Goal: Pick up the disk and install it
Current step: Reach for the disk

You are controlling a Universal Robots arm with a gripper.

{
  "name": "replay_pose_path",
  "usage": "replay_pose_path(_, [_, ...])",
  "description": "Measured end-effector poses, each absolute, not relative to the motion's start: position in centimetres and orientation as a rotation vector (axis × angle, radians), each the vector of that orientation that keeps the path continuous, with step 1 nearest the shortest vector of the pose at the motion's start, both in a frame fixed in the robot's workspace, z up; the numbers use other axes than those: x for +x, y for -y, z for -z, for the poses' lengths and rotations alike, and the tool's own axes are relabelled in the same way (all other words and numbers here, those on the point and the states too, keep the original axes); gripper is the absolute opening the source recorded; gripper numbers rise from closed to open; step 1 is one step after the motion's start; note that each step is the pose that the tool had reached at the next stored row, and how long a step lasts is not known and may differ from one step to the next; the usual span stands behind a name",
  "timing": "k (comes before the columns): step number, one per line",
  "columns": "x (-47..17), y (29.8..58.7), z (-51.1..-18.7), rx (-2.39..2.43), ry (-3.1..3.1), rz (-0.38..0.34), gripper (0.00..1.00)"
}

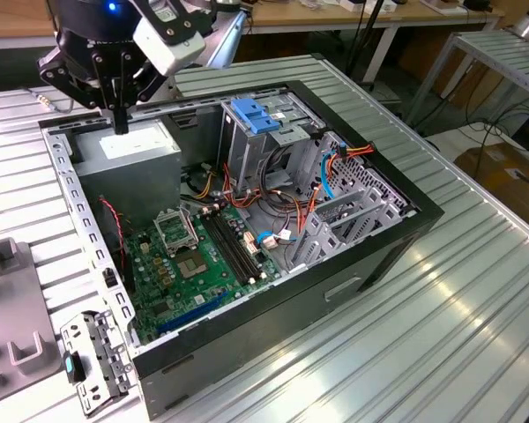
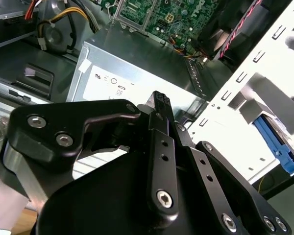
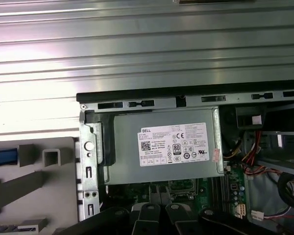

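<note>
Gripper (image 2: 160, 104), clenched and empty, hangs just above the power-supply box (image 1: 132, 145), ten o'clock in the case (image 1: 247, 339). Likely fault: descending here, its tips would strike the box.

Gripper (image 2: 161, 101): black linkage up close, fingers pressed together at the tips, nothing between them. Directly beyond the jaw tips is the grey power-supply box (image 2: 137, 56) with a white sticker (image 2: 112, 84); the tips are over it, contact unclear. Further out past the box is the green motherboard (image 2: 161, 12). Off one flank of the jaws are the pale slotted chassis frame (image 2: 264, 93), a red-black twisted cable (image 2: 237, 27) beyond it, and a blue plastic part (image 2: 277, 144) behind the frame; what it belongs to is unclear. Off the opposite flank is a bundle of yellow and black wires (image 2: 71, 13).
</note>
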State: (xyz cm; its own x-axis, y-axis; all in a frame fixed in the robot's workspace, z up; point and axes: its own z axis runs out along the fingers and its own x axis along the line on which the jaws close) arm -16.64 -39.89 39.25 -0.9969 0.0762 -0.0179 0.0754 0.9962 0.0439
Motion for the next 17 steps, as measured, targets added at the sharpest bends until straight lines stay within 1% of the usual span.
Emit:
replay_pose_path(13, [-19.7,39.6,-39.2,0.118,-3.120,-0.068,0.11])
replay_pose_path(17, [-19.7,39.6,-39.2,0.118,-3.120,-0.067,0.11])
